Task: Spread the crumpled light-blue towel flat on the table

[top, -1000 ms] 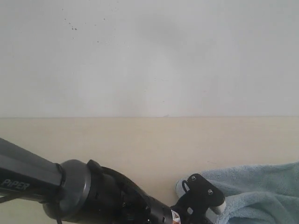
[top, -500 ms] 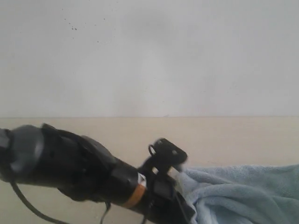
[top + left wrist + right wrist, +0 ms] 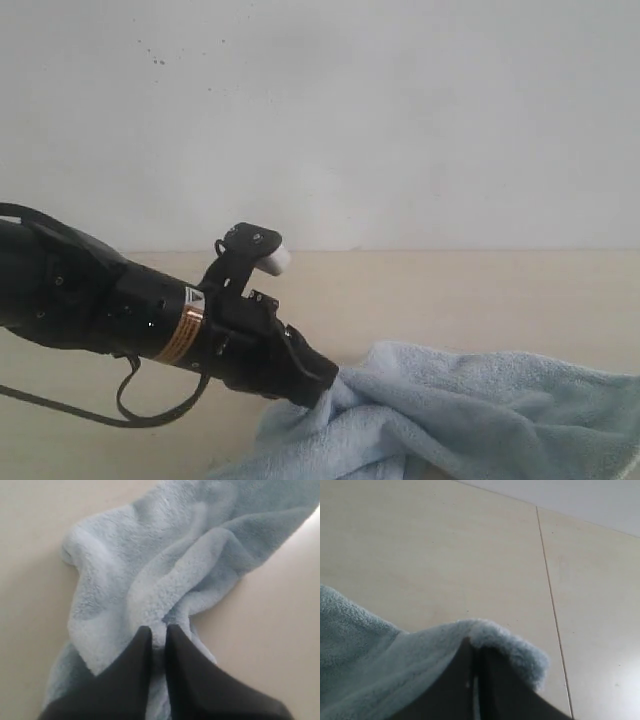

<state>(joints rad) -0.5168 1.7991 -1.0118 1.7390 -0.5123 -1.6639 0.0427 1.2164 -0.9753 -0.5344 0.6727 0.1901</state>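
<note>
- While the left pincer [image 3: 322,384] sat low against the towel's end a second ago, it has since risen and pulled away along the tabletop's [image 3: 470,290] edge nearest the exterior camera, towards that view's left-hand corner.
- The towel [image 3: 480,415] has followed. Its gathered end now reaches clearly farther along that near edge than before, and it rises from the surface to meet the fingers.
- In the left wrist view the two dark fingers stand almost together, with a ridge of pile pinched between them, so this pincer is clamped on the cloth.
- The right pincer [image 3: 474,649] is closed as well, with a rounded fold of the towel's edge wrapped over its tips. It is out of the exterior view.
- The rest of the cloth lies rumpled near the right end of the near edge, well short of the far edge by the wall. Long folds run away from the left grip.
- My reading is that the stretch has begun but is far from done: both ends are held and the middle remains creased. Drawing the two grips further apart looks like the next need, and terry slipping from the pinch is the risk.
</note>
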